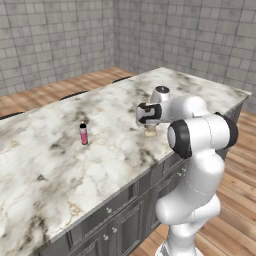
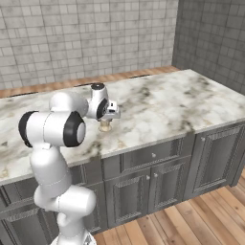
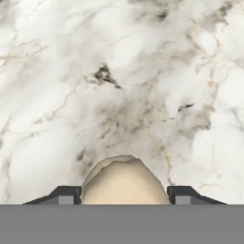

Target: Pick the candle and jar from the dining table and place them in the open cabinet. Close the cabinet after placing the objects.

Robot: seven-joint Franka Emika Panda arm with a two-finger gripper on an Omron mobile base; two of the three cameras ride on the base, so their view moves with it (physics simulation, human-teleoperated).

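While white arm reaches over white-and-grey marble counter (image 1: 100, 165), tool (image 3: 124, 196) hangs low above small squat beige-cream candle (image 3: 125, 183). Candle stands on counter near front edge, between two dark fingertips (image 3: 64, 195), one on each side. Jaws half wide; contact with candle cannot be told. Slim pink bottle with black cap (image 1: 83, 134) stands upright on counter, well apart from candle.

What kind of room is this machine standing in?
Most likely a kitchen, computer-rendered rather than real. A large marble-topped dining table sits on dark grey panelled cupboards with small knobs, grey tiled walls surround it, and the floor is wood planks.
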